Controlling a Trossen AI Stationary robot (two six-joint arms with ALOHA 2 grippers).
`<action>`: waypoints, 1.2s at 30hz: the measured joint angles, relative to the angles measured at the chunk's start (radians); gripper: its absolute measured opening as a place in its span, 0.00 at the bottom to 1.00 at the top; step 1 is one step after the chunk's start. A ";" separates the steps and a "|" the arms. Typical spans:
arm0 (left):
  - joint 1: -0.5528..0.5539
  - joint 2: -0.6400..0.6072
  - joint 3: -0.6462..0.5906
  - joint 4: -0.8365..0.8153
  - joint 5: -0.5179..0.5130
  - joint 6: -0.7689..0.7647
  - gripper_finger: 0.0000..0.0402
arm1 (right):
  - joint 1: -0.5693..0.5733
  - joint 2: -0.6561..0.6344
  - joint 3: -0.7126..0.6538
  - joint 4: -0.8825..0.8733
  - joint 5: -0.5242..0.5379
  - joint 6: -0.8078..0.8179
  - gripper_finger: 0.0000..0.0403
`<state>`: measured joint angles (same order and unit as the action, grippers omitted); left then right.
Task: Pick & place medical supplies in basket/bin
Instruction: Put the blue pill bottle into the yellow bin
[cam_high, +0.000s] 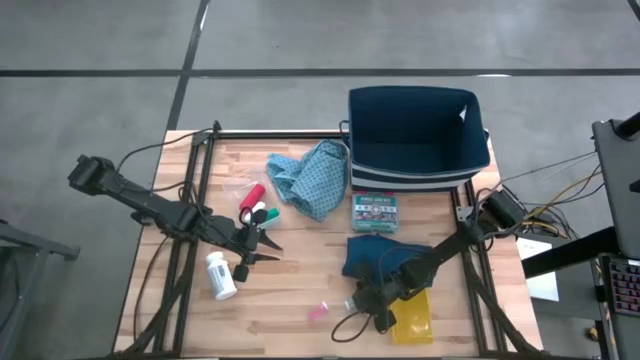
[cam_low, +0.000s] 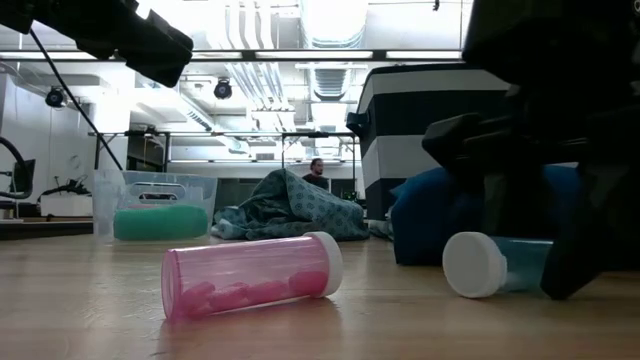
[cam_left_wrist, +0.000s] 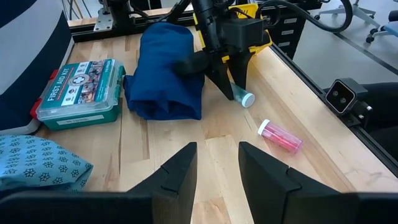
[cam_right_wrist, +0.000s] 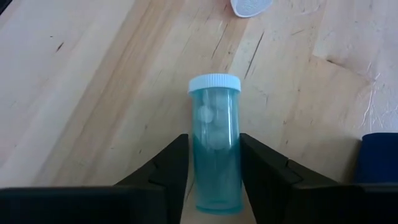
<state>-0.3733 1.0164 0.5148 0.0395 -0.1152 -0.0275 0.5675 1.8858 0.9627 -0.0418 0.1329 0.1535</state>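
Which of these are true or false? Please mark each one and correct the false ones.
1. The right gripper has its jaws around a teal vial lying on the table. True.
2. The pink vial is inside the basket. False: it lies on the table.
3. The first aid kit lies beside the basket. True.
4. The left gripper holds the white pill bottle. False: nothing is between its jaws.
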 joint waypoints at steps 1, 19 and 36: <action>0.000 0.000 0.000 0.000 0.000 0.000 0.30 | 0.000 0.000 0.000 0.000 0.000 0.000 0.30; 0.000 0.000 0.000 0.000 0.000 0.000 0.30 | 0.000 -0.023 0.028 -0.010 0.009 -0.005 0.23; 0.000 0.000 0.001 -0.008 0.000 0.000 0.30 | 0.020 -0.209 0.030 -0.072 0.025 0.021 0.23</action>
<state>-0.3733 1.0164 0.5156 0.0315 -0.1154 -0.0273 0.5878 1.6768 0.9928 -0.1138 0.1583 0.1744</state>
